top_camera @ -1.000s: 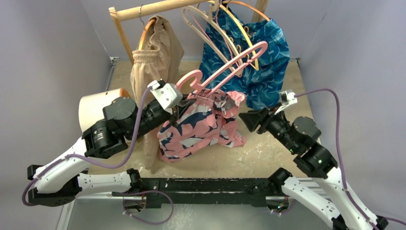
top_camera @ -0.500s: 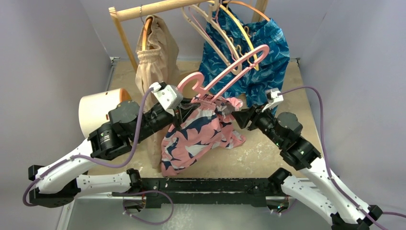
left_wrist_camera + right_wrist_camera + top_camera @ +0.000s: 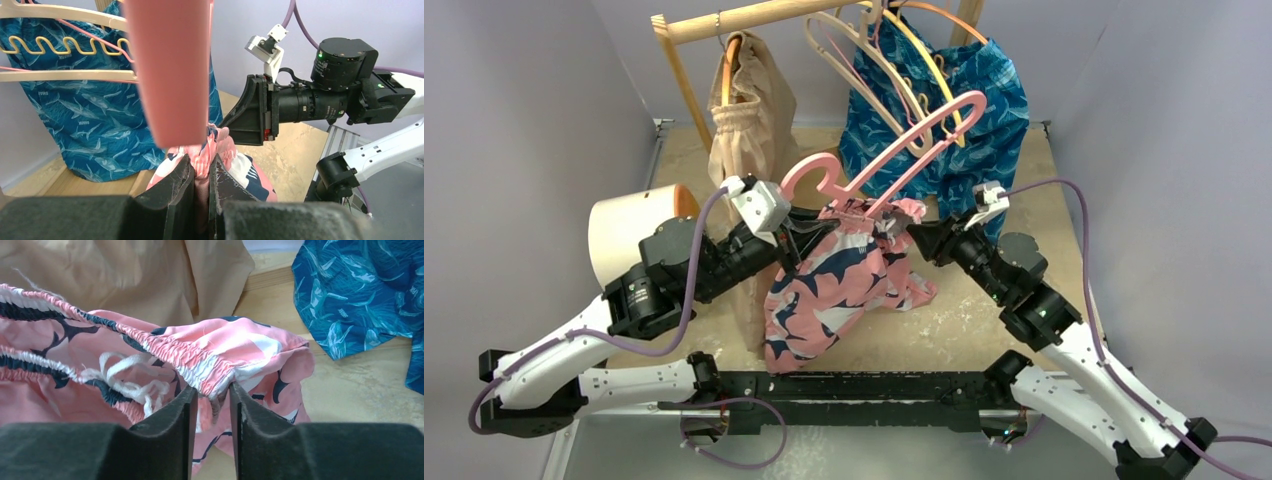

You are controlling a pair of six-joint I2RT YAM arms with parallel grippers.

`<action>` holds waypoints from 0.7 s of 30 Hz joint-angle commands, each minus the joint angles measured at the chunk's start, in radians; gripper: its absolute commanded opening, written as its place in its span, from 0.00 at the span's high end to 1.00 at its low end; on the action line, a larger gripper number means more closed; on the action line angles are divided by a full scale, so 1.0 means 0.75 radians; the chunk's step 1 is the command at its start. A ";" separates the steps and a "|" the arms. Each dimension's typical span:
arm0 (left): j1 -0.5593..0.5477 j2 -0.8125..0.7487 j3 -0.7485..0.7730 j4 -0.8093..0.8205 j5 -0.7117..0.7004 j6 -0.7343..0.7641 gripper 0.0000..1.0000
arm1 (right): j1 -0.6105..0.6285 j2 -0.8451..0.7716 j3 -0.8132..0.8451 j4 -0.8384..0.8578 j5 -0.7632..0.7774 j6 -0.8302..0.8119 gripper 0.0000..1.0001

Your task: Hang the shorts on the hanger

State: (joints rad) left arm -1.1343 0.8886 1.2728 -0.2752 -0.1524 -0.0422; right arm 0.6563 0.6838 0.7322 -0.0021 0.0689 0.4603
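Threading is the step in hand: the shorts (image 3: 844, 285) hang by their waistband just under the slanting hanger (image 3: 894, 150). The left gripper (image 3: 201, 167) is pinched tight on one side of the elastic, and the right gripper (image 3: 211, 392) has the other corner, its jaws a little apart with the fabric filling the gap. The next move likely calls for stretching the waistband open and working a hanger arm into it without losing either pinch. A white tub (image 3: 624, 235) lies on its side behind the left arm, its contents hidden.
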 commanded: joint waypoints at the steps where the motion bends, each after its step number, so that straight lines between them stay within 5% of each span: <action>1: 0.001 -0.047 -0.009 0.137 0.021 -0.034 1.00 | 0.009 0.029 0.037 0.105 0.033 -0.003 0.79; 4: 0.001 -0.072 -0.014 0.071 -0.009 -0.021 1.00 | 0.010 0.009 0.094 0.002 0.100 0.004 1.00; 21: 0.002 -0.264 -0.188 -0.333 0.124 0.129 1.00 | 0.005 0.214 0.769 -0.649 0.445 -0.131 1.00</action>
State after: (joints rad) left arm -1.1343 0.7170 1.1515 -0.4923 -0.0944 0.0086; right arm 0.6647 0.8249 1.2224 -0.3893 0.3023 0.3908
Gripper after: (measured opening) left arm 0.082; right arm 0.012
